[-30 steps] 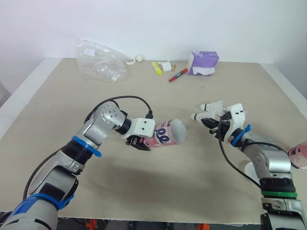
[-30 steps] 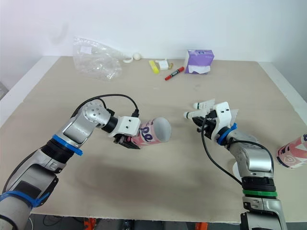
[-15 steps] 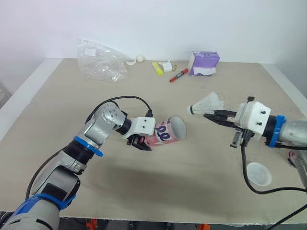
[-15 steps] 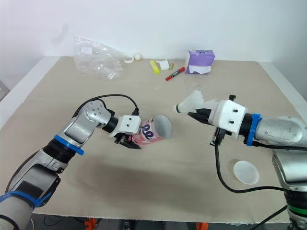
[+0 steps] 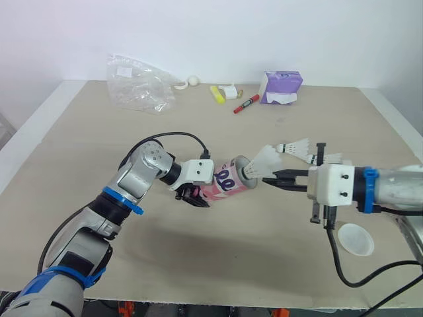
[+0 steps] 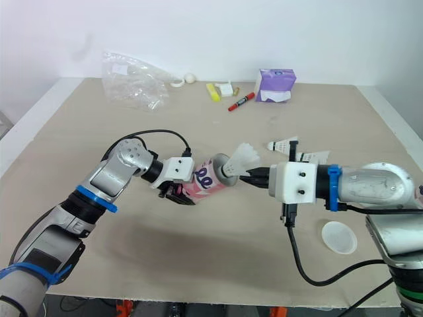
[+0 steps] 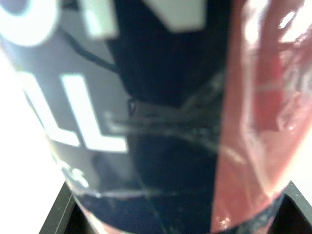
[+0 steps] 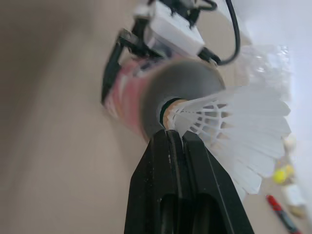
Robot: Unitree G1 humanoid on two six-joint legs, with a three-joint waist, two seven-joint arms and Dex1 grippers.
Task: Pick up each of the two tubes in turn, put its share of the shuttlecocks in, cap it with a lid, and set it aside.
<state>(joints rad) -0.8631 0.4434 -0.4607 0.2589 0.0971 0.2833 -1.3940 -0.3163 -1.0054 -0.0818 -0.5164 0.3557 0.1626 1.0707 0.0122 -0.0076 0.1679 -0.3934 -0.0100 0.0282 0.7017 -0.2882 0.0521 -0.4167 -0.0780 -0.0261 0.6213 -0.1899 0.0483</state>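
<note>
While the left gripper clamps the pink tube at its left end, the tube is held on its side over the middle of the table, open mouth turned to the right. Up close in the left wrist view, the tube's printed wall sits squeezed between the two black fingers, one at each side. A firm grip there!

Over on the right, the right gripper reaches in level from the right side, its fingers pressed narrow together and pinching a shuttlecock at the base of its feathers. The cork nose is right at the tube's mouth, touching the rim or just inside it; the white skirt fans out up and to the right, outside the tube. The right wrist view lines it all up: black fingers, cork, and the grey round opening of the tube straight behind.

Just beyond the right gripper, a little farther back on the table, two loose shuttlecocks lie on their sides: one shuttlecock out in the open, the other shuttlecock partly behind the gripper's white housing. A round white lid lies flat on the near right of the table, on the near side of the right arm.

Along the far edge sit a crumpled plastic bag, a yellow highlighter, a red marker and a purple tissue pack.
</note>
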